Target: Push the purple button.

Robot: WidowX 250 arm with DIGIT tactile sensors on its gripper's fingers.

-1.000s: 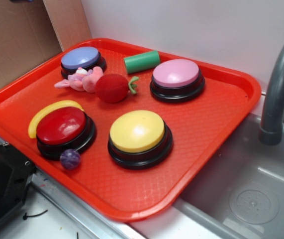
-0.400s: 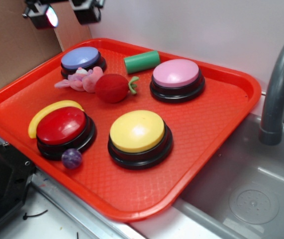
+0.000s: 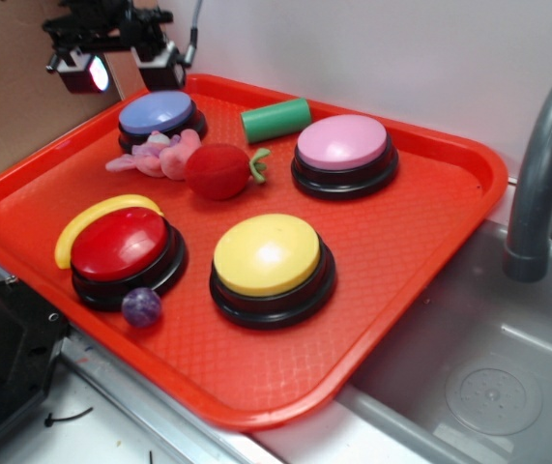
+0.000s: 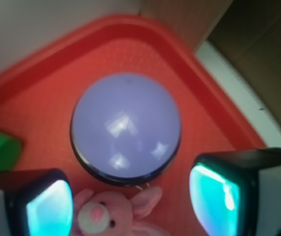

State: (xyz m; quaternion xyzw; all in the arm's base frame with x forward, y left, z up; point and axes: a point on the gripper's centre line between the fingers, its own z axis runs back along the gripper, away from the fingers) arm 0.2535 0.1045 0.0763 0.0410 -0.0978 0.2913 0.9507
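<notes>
Gripper (image 3: 121, 70) position: above the far left corner of the red tray (image 3: 421, 242), over the purple button (image 3: 157, 113) and clear of it. Jaw state: wide, with the two fingers (image 4: 42, 204) well apart and nothing between them.

Purple button location: far left corner of the tray, close to the rim on two sides.

Adjacent items:
- Pink plush toy (image 3: 155, 155), touching the button's near edge.
- Red strawberry toy (image 3: 219, 171), just beside the plush.
- Green cylinder (image 3: 276, 120), lying on its side between the purple button and the pink button (image 3: 343, 145).
- No item lies on the purple dome.

View differences:
- The exterior view shows the whole tray, the yellow button (image 3: 269, 256), the red button (image 3: 121, 245), the yellow banana toy (image 3: 87, 220) tucked behind the red button, the small purple ball (image 3: 141, 306) touching the red button's base, the grey faucet (image 3: 541, 174) and the sink (image 3: 479, 377).
- The wrist view shows the purple dome from directly above, centred between the fingers, with the plush face below it and one end of the green cylinder at the left edge.

Count: four buttons, one plush, one strawberry, one cylinder, one banana, one ball.
</notes>
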